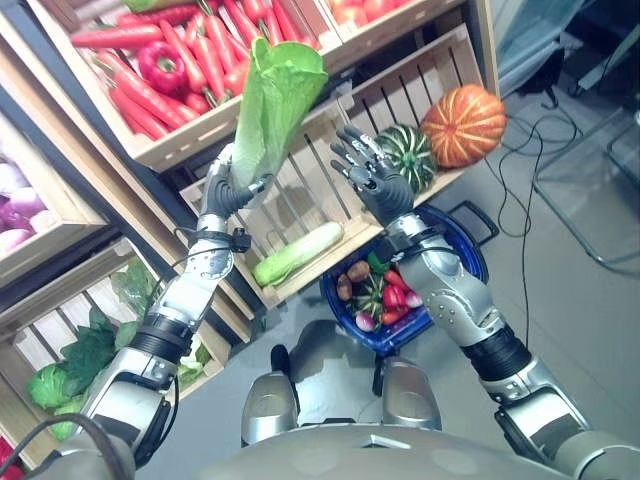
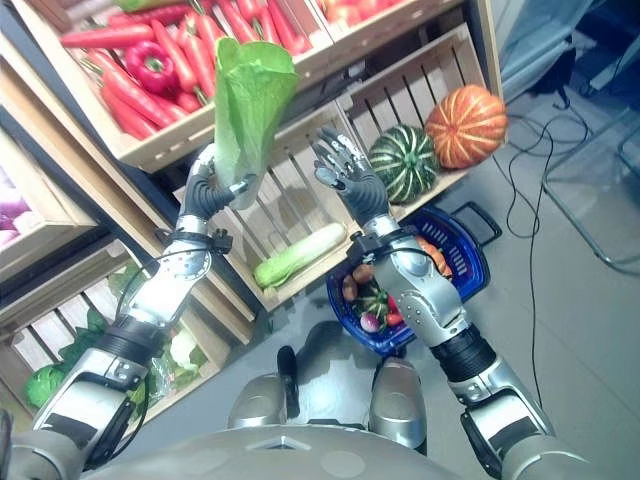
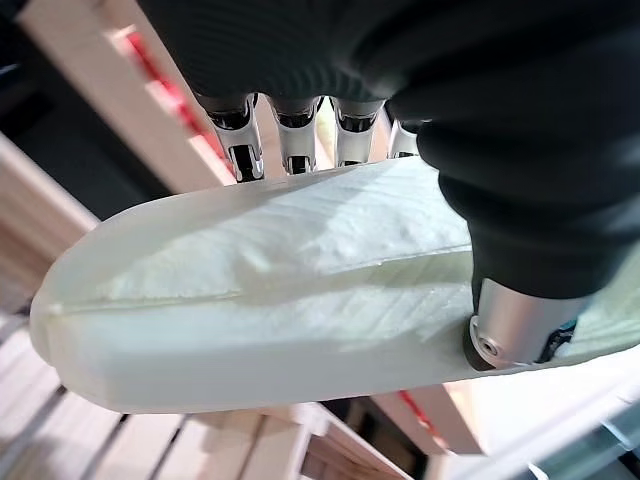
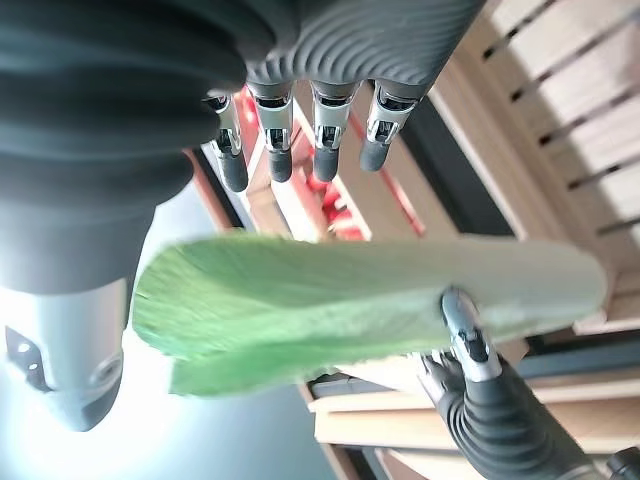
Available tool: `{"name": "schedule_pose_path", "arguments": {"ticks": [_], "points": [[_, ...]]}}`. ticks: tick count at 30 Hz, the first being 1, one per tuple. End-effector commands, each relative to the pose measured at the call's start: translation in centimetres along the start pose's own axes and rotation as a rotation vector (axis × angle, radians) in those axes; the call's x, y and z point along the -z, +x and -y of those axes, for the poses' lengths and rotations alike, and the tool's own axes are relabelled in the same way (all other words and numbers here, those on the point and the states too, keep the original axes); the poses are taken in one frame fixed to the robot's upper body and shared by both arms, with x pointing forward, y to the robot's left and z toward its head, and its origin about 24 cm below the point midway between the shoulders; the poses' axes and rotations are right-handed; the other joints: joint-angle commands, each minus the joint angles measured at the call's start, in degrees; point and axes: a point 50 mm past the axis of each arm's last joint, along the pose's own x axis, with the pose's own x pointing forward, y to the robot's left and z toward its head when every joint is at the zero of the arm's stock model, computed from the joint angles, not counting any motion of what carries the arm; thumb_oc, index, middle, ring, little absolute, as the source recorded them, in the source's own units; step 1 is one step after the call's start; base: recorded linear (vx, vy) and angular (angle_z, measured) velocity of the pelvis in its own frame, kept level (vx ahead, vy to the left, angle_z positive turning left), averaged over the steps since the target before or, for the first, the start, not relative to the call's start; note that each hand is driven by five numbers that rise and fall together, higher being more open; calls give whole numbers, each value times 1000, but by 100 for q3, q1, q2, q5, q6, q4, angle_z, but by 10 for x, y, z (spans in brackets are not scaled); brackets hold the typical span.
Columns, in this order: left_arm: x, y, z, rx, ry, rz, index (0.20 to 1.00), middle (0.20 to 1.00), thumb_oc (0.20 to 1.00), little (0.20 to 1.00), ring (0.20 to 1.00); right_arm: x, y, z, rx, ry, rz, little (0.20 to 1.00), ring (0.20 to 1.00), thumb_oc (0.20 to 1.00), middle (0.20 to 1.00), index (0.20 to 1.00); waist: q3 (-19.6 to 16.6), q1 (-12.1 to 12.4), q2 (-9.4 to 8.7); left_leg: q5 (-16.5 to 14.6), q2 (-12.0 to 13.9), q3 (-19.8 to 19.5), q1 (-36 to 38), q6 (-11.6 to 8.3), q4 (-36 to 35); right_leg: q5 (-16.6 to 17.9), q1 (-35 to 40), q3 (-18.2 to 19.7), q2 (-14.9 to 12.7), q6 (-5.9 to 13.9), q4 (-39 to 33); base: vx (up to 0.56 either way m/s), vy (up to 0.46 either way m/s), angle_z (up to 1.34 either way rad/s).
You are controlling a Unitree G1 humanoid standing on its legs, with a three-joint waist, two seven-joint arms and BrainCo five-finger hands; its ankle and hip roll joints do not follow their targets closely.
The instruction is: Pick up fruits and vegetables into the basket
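A long green lettuce [image 1: 272, 105] stands upright in my left hand [image 1: 232, 190], whose fingers are curled round its pale stalk [image 3: 280, 290] in front of the wooden crates. My right hand [image 1: 372, 175] is raised beside it, a little to the right, fingers straight and holding nothing. From the right wrist, the leaf [image 4: 340, 300] lies past the straight fingers [image 4: 300, 130]. The blue basket [image 1: 468, 245] sits on the floor below my right forearm, with a small striped squash [image 1: 372, 295], radishes and other produce inside.
Wooden crates [image 1: 330, 170] rise behind: long red chili peppers and a red pepper [image 1: 160, 65] up top, a striped green squash [image 1: 408, 155], an orange pumpkin [image 1: 463, 125] and a pale cabbage [image 1: 298, 253] in the middle one, leafy greens [image 1: 75, 365] lower left. Grey floor lies to the right.
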Motion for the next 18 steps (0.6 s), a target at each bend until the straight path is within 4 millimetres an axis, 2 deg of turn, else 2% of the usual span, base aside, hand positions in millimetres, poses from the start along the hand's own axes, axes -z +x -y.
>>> {"name": "schedule_pose_path", "arguments": {"ticks": [1, 8, 18], "points": [[-27, 2, 3, 47, 74, 152, 200, 200, 200, 200, 200, -5, 4, -14, 46, 90, 55, 1000, 1000, 1000, 1000, 1000, -388, -8, -403, -448, -315, 207, 31, 381, 308, 322, 713, 28, -277, 381, -836, 35, 8, 1], [-35, 0, 20, 103, 123, 190, 200, 200, 200, 200, 200, 1, 9, -16, 120, 187, 27, 1000, 1000, 1000, 1000, 1000, -488, 0, -429, -572, -313, 286, 230, 423, 286, 314, 891, 27, -295, 407, -919, 33, 5, 0], [-42, -1, 32, 112, 244, 244, 200, 200, 200, 200, 200, 13, 12, -19, 199, 246, -25, 1000, 1000, 1000, 1000, 1000, -579, 25, -437, -610, -325, 314, 396, 451, 184, 334, 1049, -1, -305, 428, -1032, 7, -1, 0]]}}
